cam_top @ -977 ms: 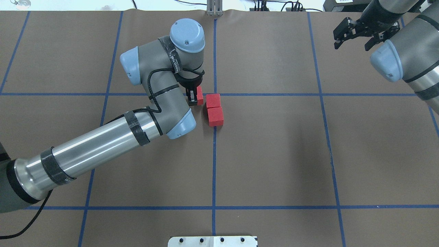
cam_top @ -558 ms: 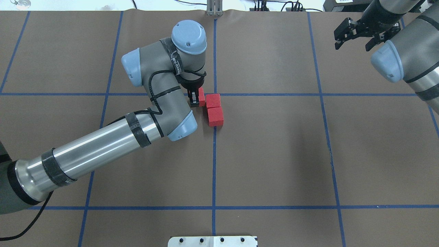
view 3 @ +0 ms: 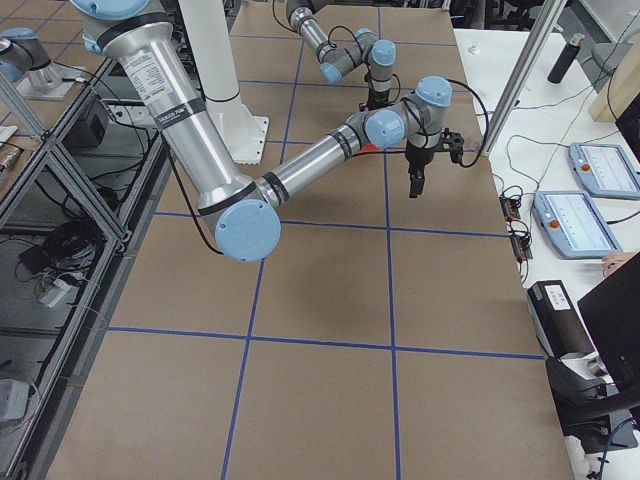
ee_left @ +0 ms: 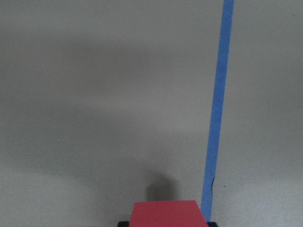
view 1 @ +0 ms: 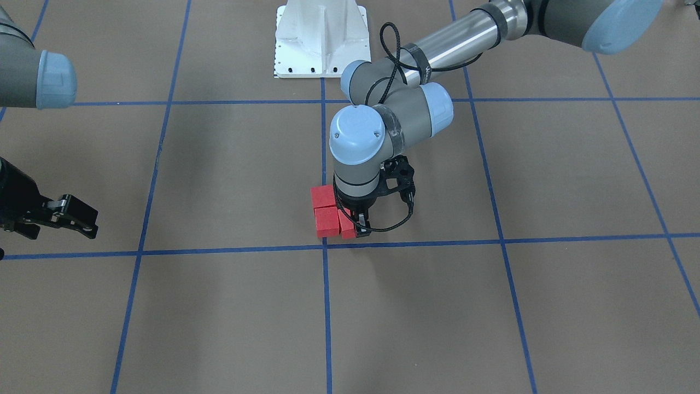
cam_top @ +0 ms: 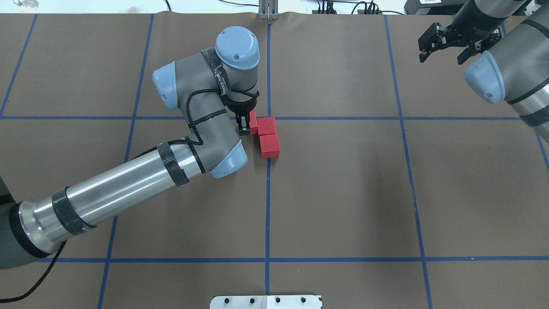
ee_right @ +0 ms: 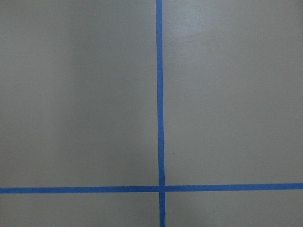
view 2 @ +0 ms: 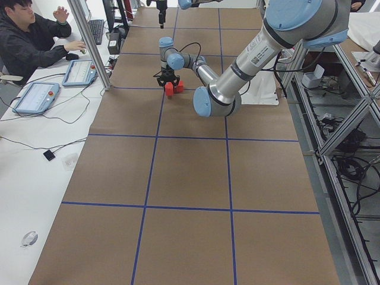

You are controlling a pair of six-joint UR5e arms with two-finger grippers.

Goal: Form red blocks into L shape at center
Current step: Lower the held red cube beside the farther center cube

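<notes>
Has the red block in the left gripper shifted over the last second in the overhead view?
Yes. The held red block has slid right, toward the vertical blue line, narrowing the gap to the upper placed block.

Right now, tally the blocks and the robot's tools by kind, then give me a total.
Red blocks: 3 (held red block, corner red block, end red block)
Tools: 2 (left tool, shut on the held red block; right tool, open, away from the blocks)
Total: 5
</notes>
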